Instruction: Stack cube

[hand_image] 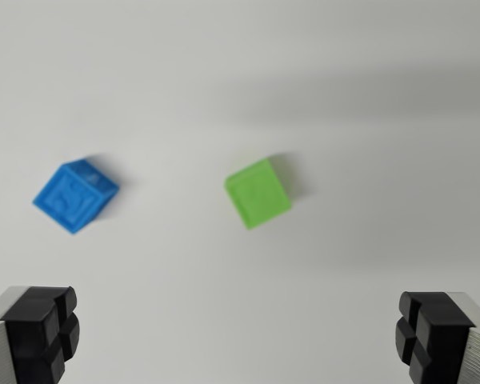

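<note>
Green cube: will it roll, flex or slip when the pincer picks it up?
The green cube looks like a solid, flat-faced block, so probably stiff and unlikely to roll. Its faces look smooth, so it may slip slightly. The pincer is open wide, well clear of it.

A plain white bench (240, 72) fills the whole wrist view, smooth and unmarked. Soft, even light falls on it, and a faint grey shadow band crosses its upper right part.

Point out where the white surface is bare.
Bare: between the blue plastic cube and green plastic cube, above both, and below them toward the open claw. Nowhere is crowded.
</note>
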